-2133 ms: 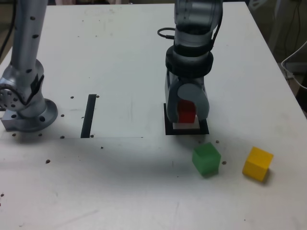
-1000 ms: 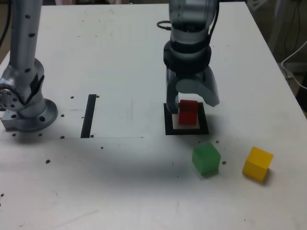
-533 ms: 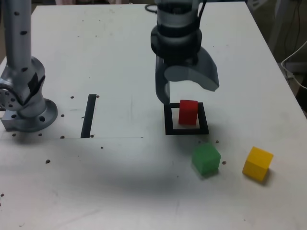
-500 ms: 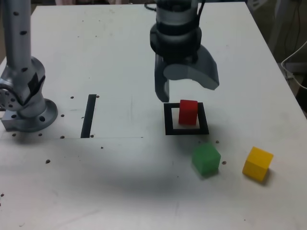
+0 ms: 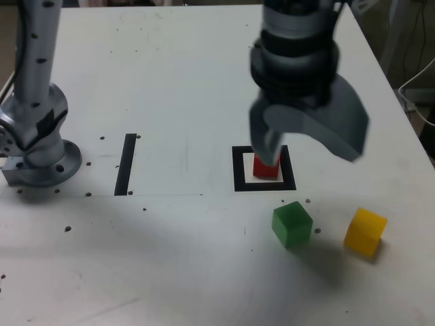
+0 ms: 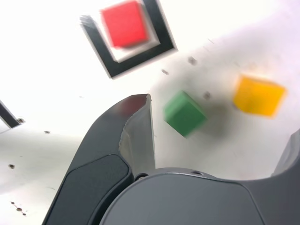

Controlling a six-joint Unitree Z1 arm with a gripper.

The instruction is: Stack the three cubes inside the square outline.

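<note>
The red cube stands inside the square outline, partly hidden in the exterior view by one finger. My gripper hangs open and empty well above the table, just to the exterior view's right of the square. The green cube and yellow cube lie apart on the table in front of the square. In the blurred wrist view the red cube sits in the square outline. The green cube and yellow cube show between the spread fingers of my gripper.
A straight black stripe is taped at the exterior view's left of the square. The arm's metal base stands at the far left. The table's right edge is near, with a white cable beyond it.
The gripper opened and let go of the red cube in the square, rose, then swung toward the exterior view's right, nearer the camera. The cubes have not moved.
</note>
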